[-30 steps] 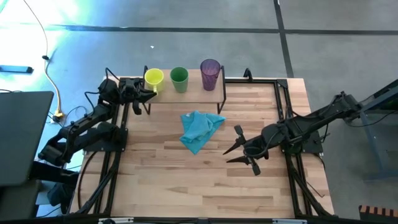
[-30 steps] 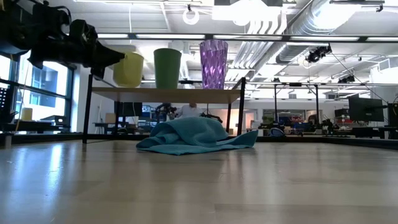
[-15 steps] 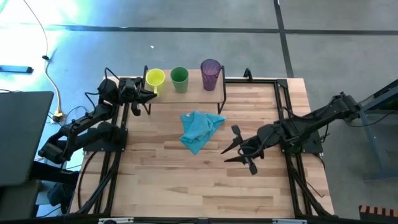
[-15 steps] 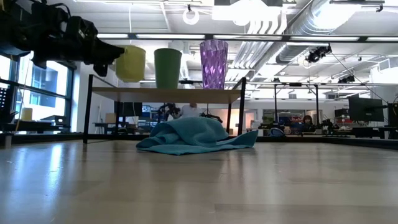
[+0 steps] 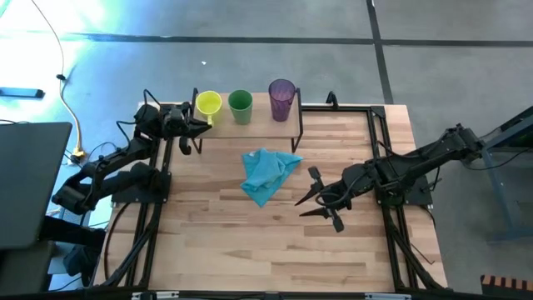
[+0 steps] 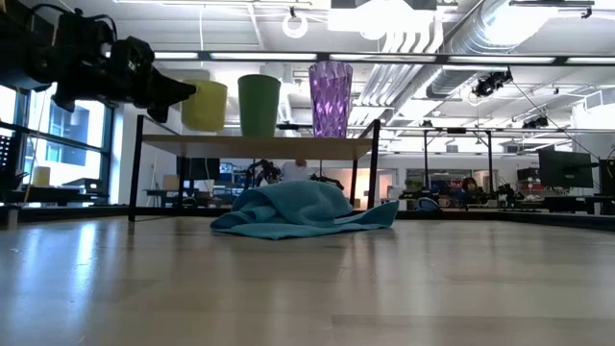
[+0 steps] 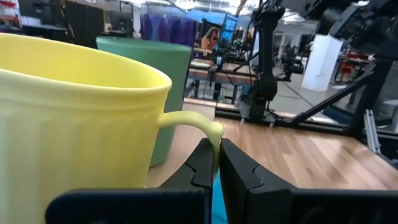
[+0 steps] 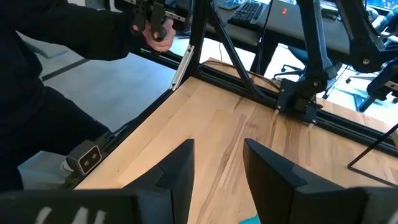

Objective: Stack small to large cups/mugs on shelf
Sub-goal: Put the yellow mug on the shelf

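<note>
The yellow mug is at the left end of the shelf, close beside the green cup. The purple tumbler stands on its base at the shelf's right end. In the low view the mug, the green cup and the tumbler line up on the shelf board. My left gripper is shut on the mug's handle. My right gripper is open and empty above the table, right of the blue cloth. My left gripper pinches the mug's handle between its two fingers, at the outer curve of the loop. The fingers come level from the table's left side. The mug stays upright, its base close over the shelf board; whether it touches, I cannot tell.
A light blue cloth lies crumpled on the table in front of the shelf, also in the low view. Black frame rails run along the table's sides. A person's hand and dark sleeve show beyond the table.
My left gripper has lifted the yellow mug off the shelf, carried it a little toward the green cup and lowered it again close to the board. The mug has stayed upright. My right gripper has drifted slightly toward the cloth, still open.
</note>
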Robot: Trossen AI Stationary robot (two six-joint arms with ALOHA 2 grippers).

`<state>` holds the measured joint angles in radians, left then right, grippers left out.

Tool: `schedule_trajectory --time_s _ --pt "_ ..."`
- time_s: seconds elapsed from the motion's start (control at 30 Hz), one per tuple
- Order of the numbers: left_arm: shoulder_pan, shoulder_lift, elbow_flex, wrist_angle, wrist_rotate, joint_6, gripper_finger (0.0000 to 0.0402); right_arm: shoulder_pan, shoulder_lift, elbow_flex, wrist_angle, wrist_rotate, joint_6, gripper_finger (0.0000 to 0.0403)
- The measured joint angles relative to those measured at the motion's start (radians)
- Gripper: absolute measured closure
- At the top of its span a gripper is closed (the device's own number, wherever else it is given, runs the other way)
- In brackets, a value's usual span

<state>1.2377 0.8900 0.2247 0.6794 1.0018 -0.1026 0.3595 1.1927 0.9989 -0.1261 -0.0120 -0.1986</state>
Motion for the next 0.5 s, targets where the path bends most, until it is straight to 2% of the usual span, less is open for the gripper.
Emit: schedule_trajectory --time_s 0.3,0.5 --pt "0.000 0.138 0.075 0.001 0.053 0.009 0.0402 0.000 0.000 0.000 -0.004 0.000 0.008 0.0275" --pt "0.000 0.167 0.087 -0.009 0.052 0.028 0.0402 0.000 0.000 0.000 -0.013 0.000 0.016 0.0275"
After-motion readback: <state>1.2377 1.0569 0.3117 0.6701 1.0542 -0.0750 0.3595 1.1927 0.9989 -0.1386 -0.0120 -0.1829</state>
